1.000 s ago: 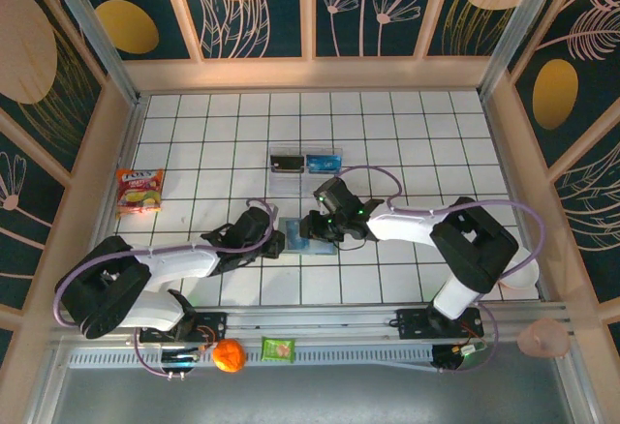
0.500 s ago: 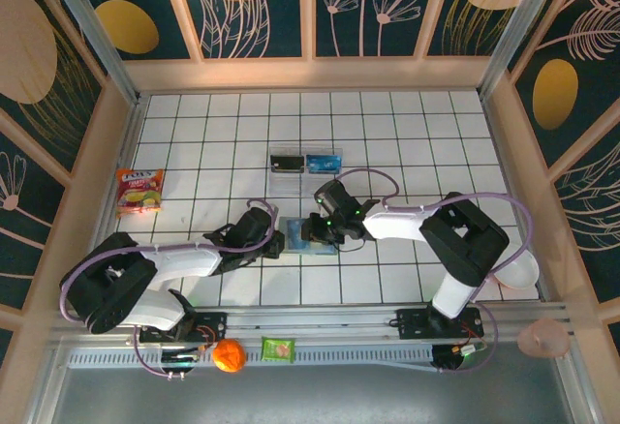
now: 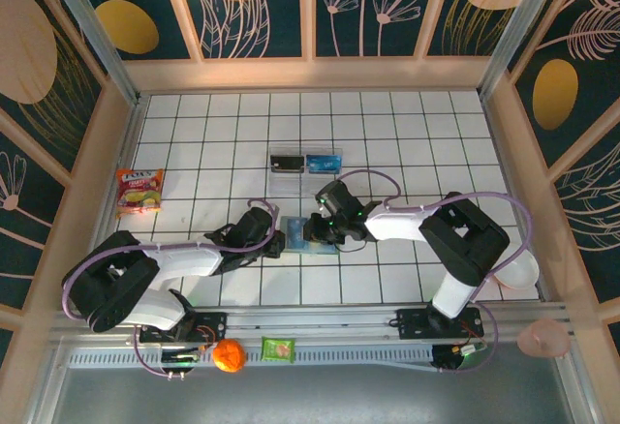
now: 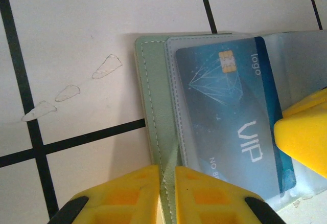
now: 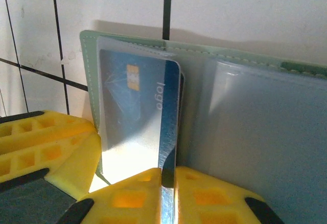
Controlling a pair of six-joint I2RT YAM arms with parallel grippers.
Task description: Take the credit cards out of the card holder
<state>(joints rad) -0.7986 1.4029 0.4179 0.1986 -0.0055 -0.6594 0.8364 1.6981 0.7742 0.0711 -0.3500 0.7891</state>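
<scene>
The card holder (image 3: 294, 232) lies open on the tiled table between both grippers. My left gripper (image 4: 167, 175) is shut on its grey-green outer edge (image 4: 153, 96) from the left. A blue credit card (image 4: 235, 116) marked VIP sits in the holder's clear left pocket. My right gripper (image 5: 168, 179) is shut on that card's (image 5: 135, 106) inner edge, which stands slightly raised out of the pocket. The holder's right pocket (image 5: 255, 132) looks bluish-grey. In the top view the left gripper (image 3: 276, 244) and right gripper (image 3: 312, 231) are slightly apart over the holder.
A clear plastic tray (image 3: 305, 176) behind the holder contains a dark card and a blue card. A snack packet (image 3: 139, 190) lies at the far left. An orange (image 3: 229, 354) and a green packet (image 3: 278, 348) rest on the front rail. A white bowl (image 3: 520, 271) sits at the right.
My right gripper has closed onto the blue card's edge and its arm has drawn in slightly towards the holder. The left gripper keeps its hold on the holder.
</scene>
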